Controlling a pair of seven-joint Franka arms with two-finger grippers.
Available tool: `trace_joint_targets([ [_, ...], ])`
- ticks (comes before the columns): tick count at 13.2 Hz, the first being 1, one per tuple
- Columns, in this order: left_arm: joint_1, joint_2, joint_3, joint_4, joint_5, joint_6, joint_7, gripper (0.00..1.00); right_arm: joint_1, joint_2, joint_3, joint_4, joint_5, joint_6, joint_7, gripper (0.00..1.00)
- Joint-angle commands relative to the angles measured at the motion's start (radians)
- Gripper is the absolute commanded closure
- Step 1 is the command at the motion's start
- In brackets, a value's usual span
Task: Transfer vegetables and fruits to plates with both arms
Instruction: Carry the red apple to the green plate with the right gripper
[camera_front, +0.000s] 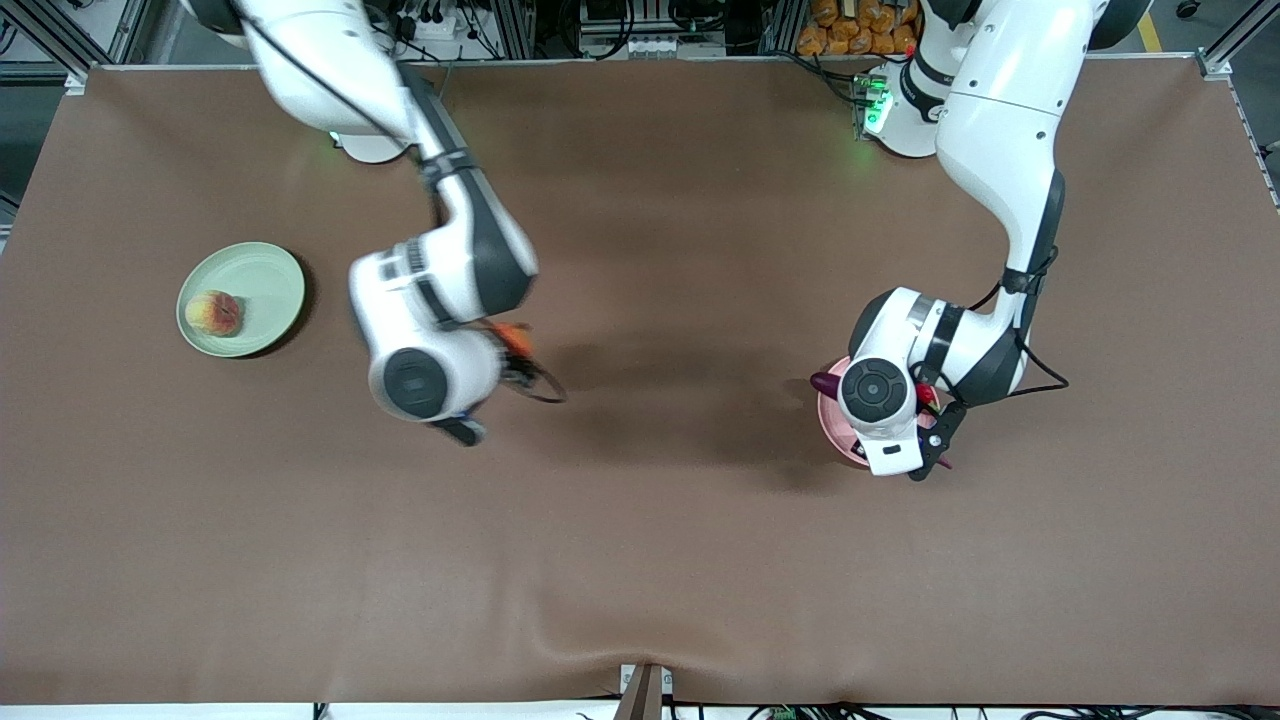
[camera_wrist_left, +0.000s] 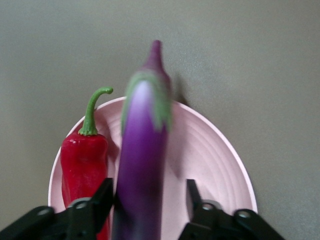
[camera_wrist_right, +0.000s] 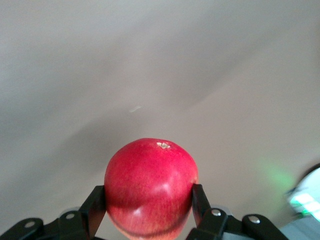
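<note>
Eggplant let go over the pink plate, apple carried in the air.

The left gripper (camera_wrist_left: 147, 200) has open jaws around the glossy purple eggplant (camera_wrist_left: 142, 150), which lies over the pink plate (camera_wrist_left: 210, 155) beside the red chili pepper (camera_wrist_left: 84, 160); being long, it may roll off the rim. The right gripper (camera_wrist_right: 149, 210) clamps the round red apple (camera_wrist_right: 150, 185) above the table (camera_front: 650, 520); it could slip. The peach (camera_front: 213, 312) sits on the green plate (camera_front: 262, 275).
</note>
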Motion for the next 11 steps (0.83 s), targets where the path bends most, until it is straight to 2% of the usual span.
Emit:
trace_joint_targets([
  [1, -0.004, 0.01, -0.002, 0.008, 0.026, 0.008, -0.026, 0.0, -0.002, -0.163, -0.075, -0.293, -0.091, 0.073, -0.256, 1.0],
  [4, -0.004, 0.008, -0.002, 0.008, 0.027, 0.008, -0.024, 0.0, -0.03, -0.237, -0.216, -0.509, -0.115, 0.202, -0.595, 1.0],
  [7, -0.004, 0.007, -0.002, 0.008, 0.027, 0.002, -0.02, 0.0, -0.04, -0.232, -0.367, -0.586, -0.127, 0.248, -0.887, 1.0],
  [9, -0.004, 0.0, -0.002, 0.008, 0.029, -0.005, -0.001, 0.0, -0.072, -0.224, -0.398, -0.624, -0.129, 0.277, -0.967, 1.0],
  [11, -0.001, -0.019, -0.003, 0.008, 0.031, -0.043, 0.043, 0.0, -0.094, -0.237, -0.408, -0.745, -0.129, 0.405, -1.037, 1.0],
])
